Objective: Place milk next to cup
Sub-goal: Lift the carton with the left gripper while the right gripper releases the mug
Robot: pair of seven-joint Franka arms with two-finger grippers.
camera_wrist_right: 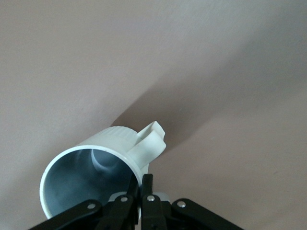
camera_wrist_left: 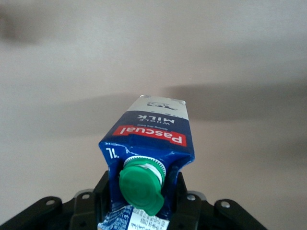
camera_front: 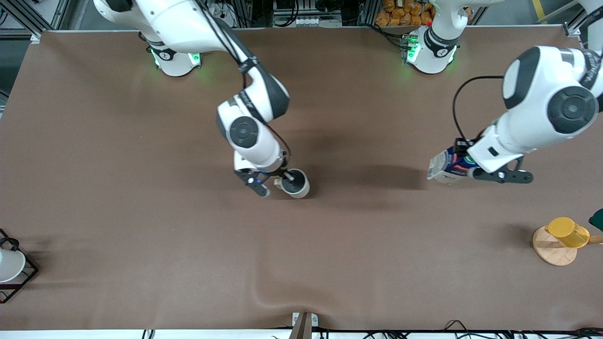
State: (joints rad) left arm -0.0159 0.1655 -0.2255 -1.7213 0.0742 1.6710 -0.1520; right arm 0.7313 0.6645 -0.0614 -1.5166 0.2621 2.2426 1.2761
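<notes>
The milk (camera_front: 445, 165) is a dark blue carton with a red band and a green cap. My left gripper (camera_front: 466, 165) is part open around its top end and holds it tilted above the table toward the left arm's end. In the left wrist view the carton (camera_wrist_left: 153, 127) sits between the jaws of that gripper (camera_wrist_left: 143, 189), one on each side of the cap. The cup (camera_front: 297, 183), a pale ribbed mug with a dark inside, is at the table's middle. My right gripper (camera_front: 279, 181) is shut on its rim beside the handle, as the right wrist view shows of gripper (camera_wrist_right: 143, 181) and cup (camera_wrist_right: 115, 139).
A yellow cup (camera_front: 567, 232) hangs on a wooden stand with a round base near the left arm's end, with a dark green thing (camera_front: 597, 219) at the view's edge. A white cup in a black wire frame (camera_front: 9, 266) is at the right arm's end.
</notes>
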